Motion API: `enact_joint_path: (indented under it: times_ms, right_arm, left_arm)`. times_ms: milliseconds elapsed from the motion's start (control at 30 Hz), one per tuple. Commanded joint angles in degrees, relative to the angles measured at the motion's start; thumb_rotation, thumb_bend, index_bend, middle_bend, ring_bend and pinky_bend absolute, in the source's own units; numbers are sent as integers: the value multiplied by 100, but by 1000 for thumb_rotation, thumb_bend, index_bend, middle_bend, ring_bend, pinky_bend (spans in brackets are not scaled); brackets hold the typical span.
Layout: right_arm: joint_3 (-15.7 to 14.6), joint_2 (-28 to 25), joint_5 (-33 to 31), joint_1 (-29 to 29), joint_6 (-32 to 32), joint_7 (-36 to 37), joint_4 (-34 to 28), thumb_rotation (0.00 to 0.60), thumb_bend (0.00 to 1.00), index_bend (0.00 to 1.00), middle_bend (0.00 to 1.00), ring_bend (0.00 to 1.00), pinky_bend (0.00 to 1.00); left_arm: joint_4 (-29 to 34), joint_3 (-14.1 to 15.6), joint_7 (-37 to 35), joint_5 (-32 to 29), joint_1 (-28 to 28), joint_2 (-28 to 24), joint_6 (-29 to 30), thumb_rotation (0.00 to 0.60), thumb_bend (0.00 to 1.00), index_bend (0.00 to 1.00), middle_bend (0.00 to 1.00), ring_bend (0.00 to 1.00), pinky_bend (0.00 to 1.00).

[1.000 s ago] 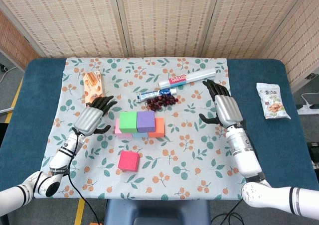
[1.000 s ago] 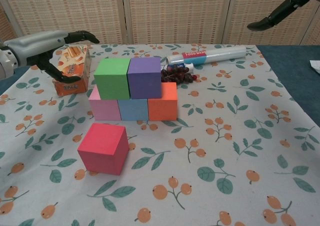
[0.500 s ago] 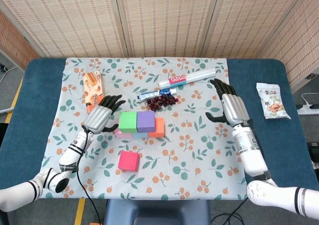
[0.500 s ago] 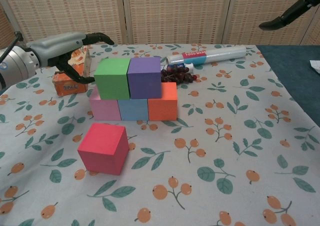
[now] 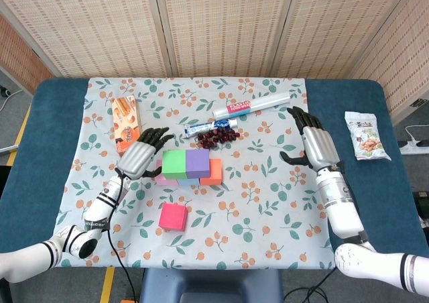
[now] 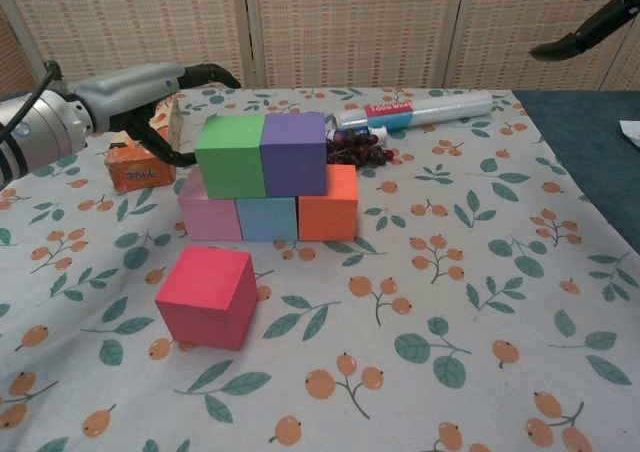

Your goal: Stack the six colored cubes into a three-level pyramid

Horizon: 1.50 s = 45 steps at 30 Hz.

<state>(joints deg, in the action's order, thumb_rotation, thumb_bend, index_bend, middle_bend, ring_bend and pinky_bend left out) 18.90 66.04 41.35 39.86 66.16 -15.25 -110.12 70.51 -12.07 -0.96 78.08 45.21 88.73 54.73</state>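
resting against the green cube (image 6: 230, 156), the left hand (image 5: 142, 157) is seen released, fingers spread; a sideways push could skew or topple the second level; the right hand (image 5: 318, 145) is held released, well apart; the red cube (image 6: 208, 296) sits alone in front, slightly turned; no long axis.

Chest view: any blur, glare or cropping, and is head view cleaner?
Chest view: sharp, soft even light, no glare; right hand cropped at the top edge, left hand whole. Head view: sharp, both hands fully framed, faint shadow under the loose pink foam cube.
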Motion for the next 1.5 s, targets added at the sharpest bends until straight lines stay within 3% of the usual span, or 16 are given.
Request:
enact_joint_path:
  times_ms: [33,533,833,1100,1500]
  right_arm:
    - [1,-20,-11,-13,-3,9,-12,600,86,0,0,0,0]
    - [-76,-17,9,-24,-122,7,0,600,85,0,0,0,0]
    - [-271,282,-39,188,-429,-234,241,600,86,0,0,0,0]
    - [-450,1052,-232,570,-1001,-349,1127,600,86,0,0,0,0]
    - [-492,2461,-354,1124,-1411,-528,2689,600,86,0,0,0,0]
  left_arm:
    - [16,-11,55,-45,29,21,-17,600,310,102,0,0,65]
    - [44,25,234,-246,3,-45,4,600,311,102,0,0,65]
    - [178,94,119,-293,-213,-240,203,600,313,103,0,0,66]
    - [603,305,-82,-251,-806,-781,743,600,311,102,0,0,65]
    - [1210,738,-322,346,-1534,-1346,1603,600,311,108,0,0,65]
